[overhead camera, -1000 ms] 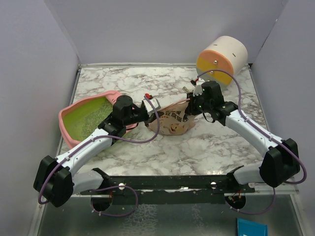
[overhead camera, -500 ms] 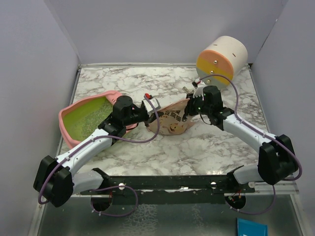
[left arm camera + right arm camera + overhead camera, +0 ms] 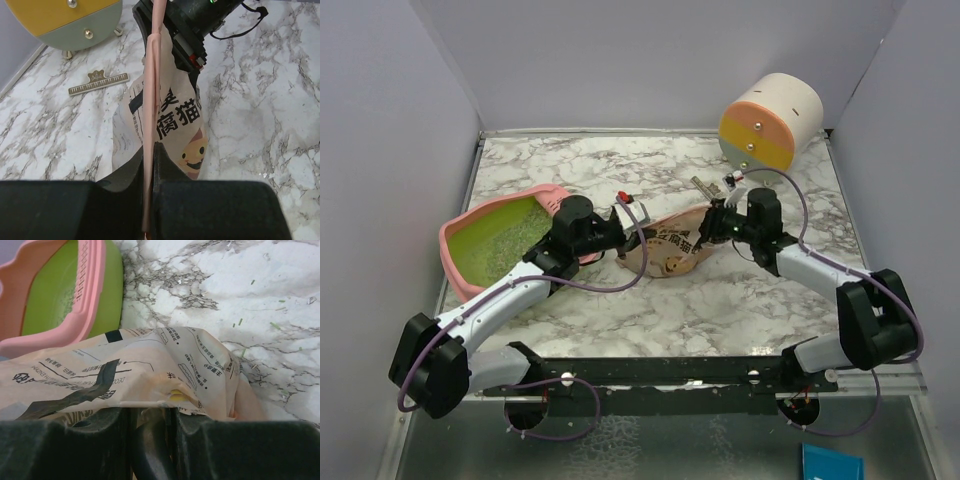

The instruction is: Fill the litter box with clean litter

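**The bag is picked up, but no litter is going in right now**

The left arm is holding the tan litter pouch (image 3: 665,248), over the middle of the marble table (image 3: 720,310). The left gripper (image 3: 150,162) is squeezing tight on the pouch's thin, flat edge. The right gripper (image 3: 150,432) is holding a scoop at the pouch, with its fingers closed part way on the dark handle.

The pouch is hanging low, just to the right of the litter box (image 3: 490,250), not over it. The pink litter box is sitting at the left side of the table with its green inside showing. It has a layer of green grains lying in it.

No clean litter is coming out of the pouch. I am guessing the grabbing part is done. Scooping litter out of the pouch and carrying it to the box is the part left to do. I cannot tell if the pouch is open.
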